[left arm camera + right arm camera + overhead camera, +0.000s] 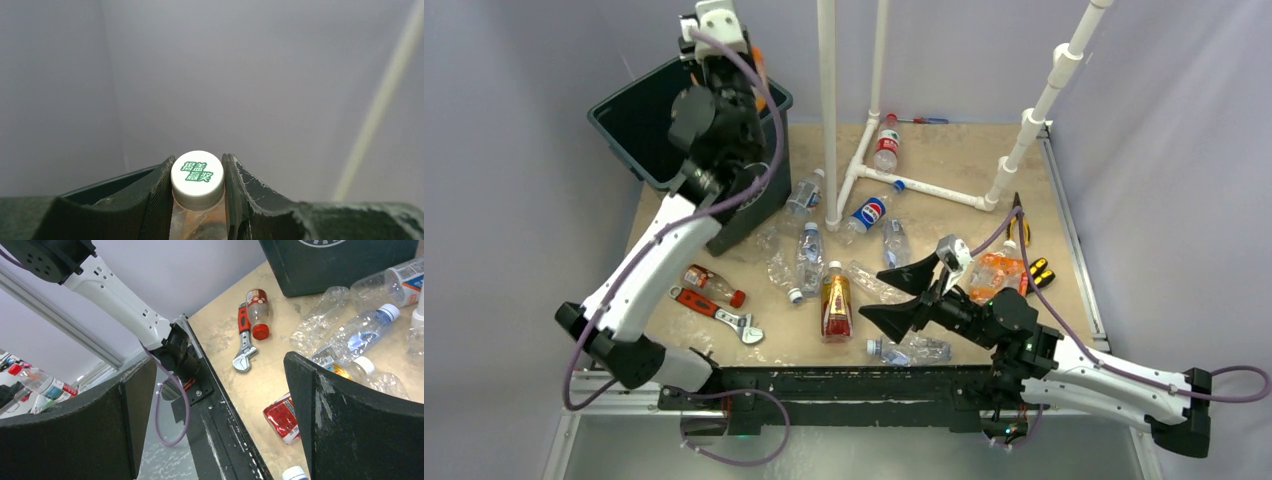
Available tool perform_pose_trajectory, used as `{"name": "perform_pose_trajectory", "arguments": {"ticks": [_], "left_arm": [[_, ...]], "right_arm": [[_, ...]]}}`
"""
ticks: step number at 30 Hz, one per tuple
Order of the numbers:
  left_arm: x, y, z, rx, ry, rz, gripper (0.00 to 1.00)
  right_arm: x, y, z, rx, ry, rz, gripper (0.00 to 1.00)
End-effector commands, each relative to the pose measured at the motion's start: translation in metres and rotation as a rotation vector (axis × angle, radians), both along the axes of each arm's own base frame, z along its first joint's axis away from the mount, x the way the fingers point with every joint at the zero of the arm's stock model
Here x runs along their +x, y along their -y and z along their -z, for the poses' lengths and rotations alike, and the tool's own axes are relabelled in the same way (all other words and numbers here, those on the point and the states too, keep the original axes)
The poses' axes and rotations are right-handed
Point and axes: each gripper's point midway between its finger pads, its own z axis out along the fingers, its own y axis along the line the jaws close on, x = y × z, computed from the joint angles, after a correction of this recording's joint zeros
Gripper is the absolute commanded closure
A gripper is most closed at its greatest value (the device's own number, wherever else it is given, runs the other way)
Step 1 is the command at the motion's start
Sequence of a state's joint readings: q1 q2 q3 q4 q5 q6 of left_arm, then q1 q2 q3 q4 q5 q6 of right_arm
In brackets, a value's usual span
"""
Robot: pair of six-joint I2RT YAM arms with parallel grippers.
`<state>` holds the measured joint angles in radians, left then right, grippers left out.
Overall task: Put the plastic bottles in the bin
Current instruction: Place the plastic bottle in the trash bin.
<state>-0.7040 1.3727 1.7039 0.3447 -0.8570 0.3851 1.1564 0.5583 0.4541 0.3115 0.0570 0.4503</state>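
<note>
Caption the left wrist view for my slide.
Left gripper shut on a clear bottle with a green-printed white cap.

A tan counter (969, 150) carries a dark green bin (619, 135) at its far left corner, a white pipe frame (904, 182), scattered plastic bottles (810, 255), a red-handled wrench (719, 312) and yellow-handled pliers (1036, 272) near the right edge.

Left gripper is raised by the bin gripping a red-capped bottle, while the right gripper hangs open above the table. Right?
Only the cap is wrong: the left wrist view shows the left gripper shut on a bottle with a white, green-printed cap. The rest holds.
</note>
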Motion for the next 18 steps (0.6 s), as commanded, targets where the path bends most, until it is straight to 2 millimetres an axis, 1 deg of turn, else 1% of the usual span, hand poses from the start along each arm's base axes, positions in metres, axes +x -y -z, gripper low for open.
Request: {"name": "perform_pose_trajectory", "arguments": {"ticks": [1,2,3,5,9,12,14,15,18], "left_arm": [[0.026,-0.082,-0.004,-0.162,0.046,-0.147,1.0],[0.029,-0.09,0.0,-0.18,0.061,-0.143,1.0],[0.033,-0.093,0.005,-0.182,0.062,-0.141,1.0],[0.038,-0.096,0.007,-0.187,0.072,-0.154,1.0],[0.057,-0.098,0.004,-0.168,0.071,-0.166,1.0],[0.08,-0.095,0.013,-0.142,0.037,-0.167,1.0],[0.1,-0.094,0.03,-0.134,-0.015,-0.179,1.0],[0.112,-0.094,0.042,-0.135,-0.042,-0.183,1.0],[0.136,-0.095,0.068,-0.171,-0.08,-0.165,1.0]], "right_arm": [[0.009,0.01,-0.015,0.012,-0.025,0.069,0.01],[0.011,0.012,-0.012,0.005,-0.03,0.081,0.01],[0.011,0.014,-0.012,0.009,-0.032,0.088,0.01],[0.011,0.018,-0.01,0.018,-0.042,0.098,0.01],[0.012,0.027,0.001,0.048,-0.07,0.121,0.01],[0.009,0.033,0.013,0.059,-0.104,0.119,0.01],[0.011,0.038,0.015,0.067,-0.109,0.144,0.01],[0.012,0.04,0.014,0.071,-0.109,0.153,0.01],[0.014,0.045,0.013,0.067,-0.109,0.172,0.01]]}}
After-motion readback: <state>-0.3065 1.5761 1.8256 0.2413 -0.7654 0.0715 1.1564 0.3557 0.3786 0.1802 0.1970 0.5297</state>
